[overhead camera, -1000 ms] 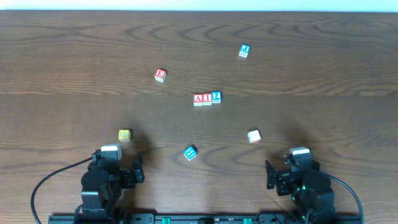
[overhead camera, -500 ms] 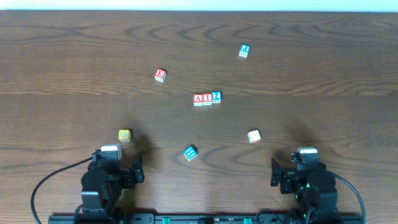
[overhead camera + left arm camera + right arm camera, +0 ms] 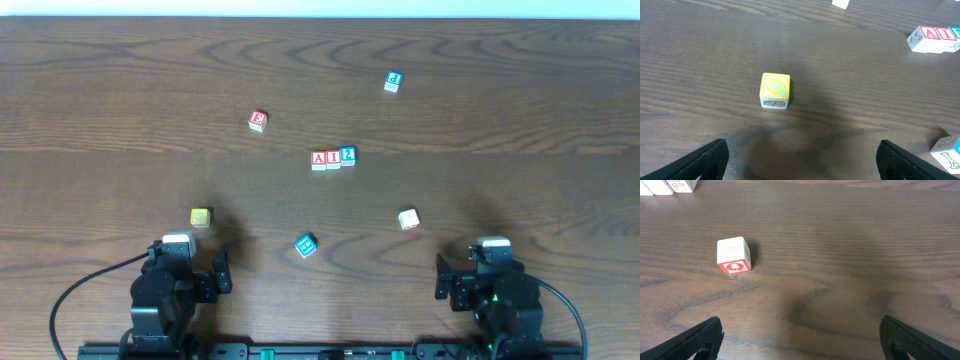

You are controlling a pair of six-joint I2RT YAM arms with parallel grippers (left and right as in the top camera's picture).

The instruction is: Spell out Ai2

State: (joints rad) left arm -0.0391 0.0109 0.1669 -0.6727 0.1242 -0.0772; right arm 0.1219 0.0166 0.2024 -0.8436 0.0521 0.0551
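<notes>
Three pale cubes stand touching in a row at the table's middle: the red "A" cube (image 3: 319, 159), the red "I" cube (image 3: 333, 158) and the blue "2" cube (image 3: 348, 155), reading Ai2 from left to right. The left wrist view shows the row at its upper right, with the "A" cube (image 3: 928, 36) nearest. My left gripper (image 3: 195, 263) (image 3: 801, 162) is open and empty at the near left edge. My right gripper (image 3: 468, 265) (image 3: 802, 340) is open and empty at the near right edge. Both are far from the row.
A red "E" cube (image 3: 258, 120) lies left of the row and a blue cube (image 3: 393, 81) far right. A yellow cube (image 3: 201, 217) (image 3: 775, 90) sits ahead of the left gripper, a blue cube (image 3: 306, 244) near centre, and a red-faced cube (image 3: 408, 218) (image 3: 733, 255) ahead of the right gripper.
The right arm drew back a little toward the near right edge a second ago and has since stayed still. The left arm and the cubes have not moved.
</notes>
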